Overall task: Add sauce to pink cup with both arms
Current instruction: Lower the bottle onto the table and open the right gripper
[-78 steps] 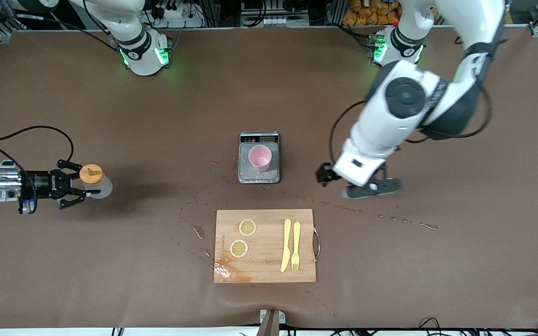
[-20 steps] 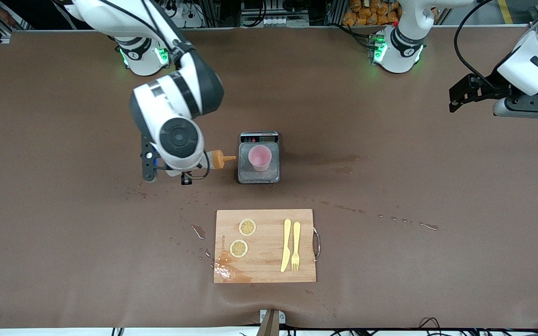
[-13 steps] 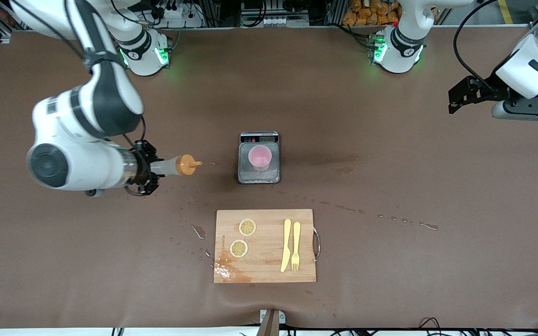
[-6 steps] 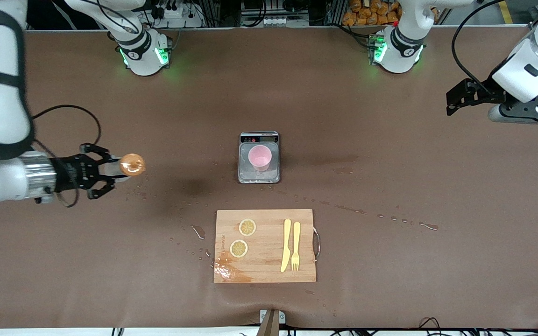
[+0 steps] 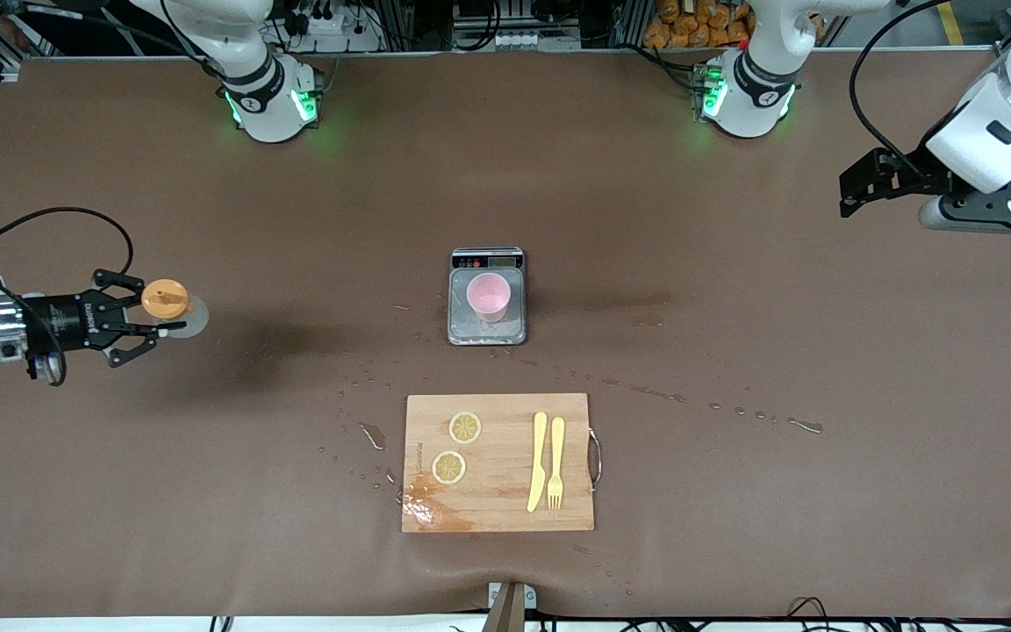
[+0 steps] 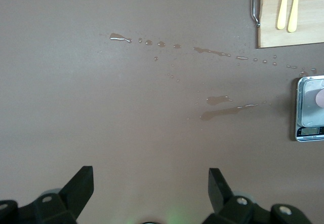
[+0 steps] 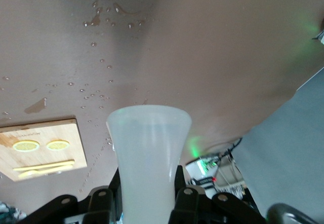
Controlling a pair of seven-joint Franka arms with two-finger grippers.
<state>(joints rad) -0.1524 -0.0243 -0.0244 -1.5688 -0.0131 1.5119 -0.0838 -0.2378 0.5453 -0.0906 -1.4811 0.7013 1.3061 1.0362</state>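
The sauce bottle (image 5: pixel 165 298), whitish with an orange cap, stands upright in my right gripper (image 5: pixel 168 314) over the right arm's end of the table. In the right wrist view the fingers (image 7: pixel 179 183) of the right gripper (image 7: pixel 147 186) press on both sides of the bottle's translucent body (image 7: pixel 149 148). The pink cup (image 5: pixel 489 297) sits on the grey scale (image 5: pixel 487 332) at the table's middle, apart from the bottle. My left gripper (image 5: pixel 849 186) waits open over the left arm's end of the table. Nothing lies between the left gripper (image 6: pixel 149 183) fingers; the cup (image 6: pixel 320 97) shows at that view's edge.
A wooden cutting board (image 5: pixel 498 509) lies nearer the front camera than the scale. It carries two lemon slices (image 5: pixel 464 427), a yellow knife (image 5: pixel 538 461) and a fork (image 5: pixel 555 463). Spilled droplets (image 5: pixel 365 386) and wet streaks (image 5: pixel 655 393) dot the brown mat around the scale and board.
My right gripper has carried the bottle away from beside the scale toward the right arm's end of the table, turning it from lying nozzle-toward-cup to upright. The left arm has risen and moved away from the scale.
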